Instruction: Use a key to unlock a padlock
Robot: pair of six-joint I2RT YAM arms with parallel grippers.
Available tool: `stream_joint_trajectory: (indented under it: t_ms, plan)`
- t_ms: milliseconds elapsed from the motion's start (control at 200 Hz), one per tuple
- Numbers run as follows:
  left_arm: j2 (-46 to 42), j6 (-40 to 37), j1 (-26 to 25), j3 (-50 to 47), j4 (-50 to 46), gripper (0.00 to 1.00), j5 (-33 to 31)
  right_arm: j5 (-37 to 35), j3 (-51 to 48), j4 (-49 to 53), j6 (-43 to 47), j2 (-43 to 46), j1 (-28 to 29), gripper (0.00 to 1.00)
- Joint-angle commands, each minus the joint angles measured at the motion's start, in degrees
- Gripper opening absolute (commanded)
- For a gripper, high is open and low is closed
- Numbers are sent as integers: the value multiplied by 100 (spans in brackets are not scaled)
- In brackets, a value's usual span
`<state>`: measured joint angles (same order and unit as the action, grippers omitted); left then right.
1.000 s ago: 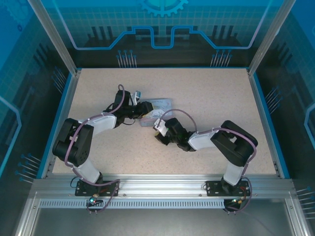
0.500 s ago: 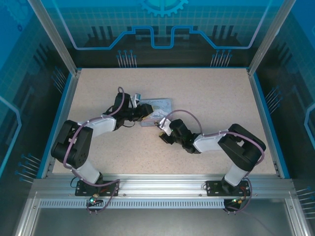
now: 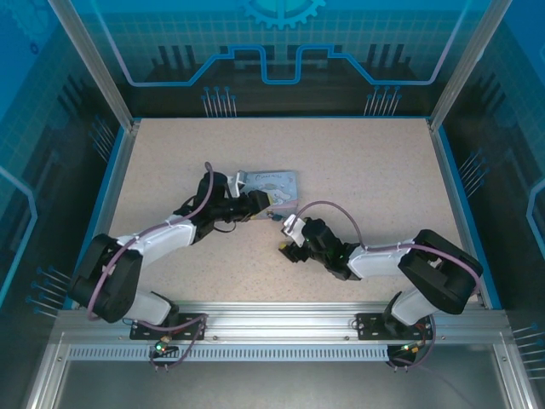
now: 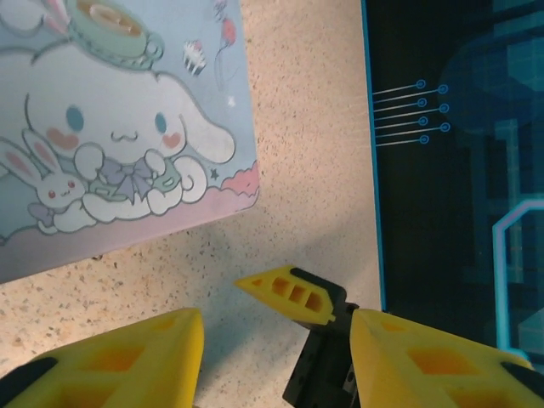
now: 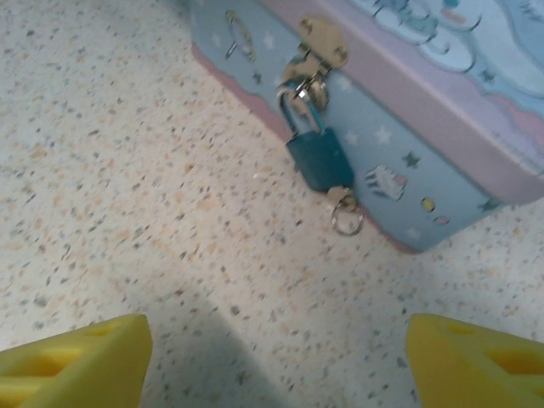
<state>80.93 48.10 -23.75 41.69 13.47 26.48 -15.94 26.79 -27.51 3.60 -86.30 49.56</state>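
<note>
**While the padlock (image 5: 316, 160) hangs on the tin (image 5: 442, 110), both grippers stand open**

Where the tin's front wall meets its lid, a little metal clasp (image 5: 319, 47) sticks out, and the padlock hangs from it by its thin metal loop. The padlock's body is dark blue-green and lies flat against the front wall, tilted a bit. The key (image 5: 342, 199) sticks out of the bottom of the padlock. A small ring (image 5: 347, 223) hangs from the key, just above the table (image 5: 127, 170). I cannot tell if the loop is locked or loose.

The tin is pale blue with a pink stripe and small stars on its side. Its lid has a cartoon dog and bunnies on it. It sits flat on the speckled table, close to the middle.

The right gripper (image 5: 276, 340) is near the padlock but not touching it. Its two yellow fingers (image 5: 76, 361) are spread wide apart, with nothing between them but bare table.

The left gripper (image 4: 276, 340) is beside the near corner of the tin's lid. Its yellow fingers (image 4: 127, 361) are spread apart too and hold nothing. In the left wrist view, one yellow finger of the right gripper pokes up between them.

From above, the left arm (image 3: 162, 239) reaches to the tin's near-left side. The right arm (image 3: 383, 260) reaches in from the right, just in front of the tin.
</note>
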Motion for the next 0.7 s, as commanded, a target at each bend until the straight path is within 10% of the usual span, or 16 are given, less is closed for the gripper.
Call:
stream_joint_trajectory:
  t_ms: [0,695]
  plan:
    - [-104,-486,131,566,-677,56,-274,-178,-63,-151,-128,105,59,82]
    - [2286,-1850,320,2356,-1779,58,-702,-547,-95,182,-84,427,89,100]
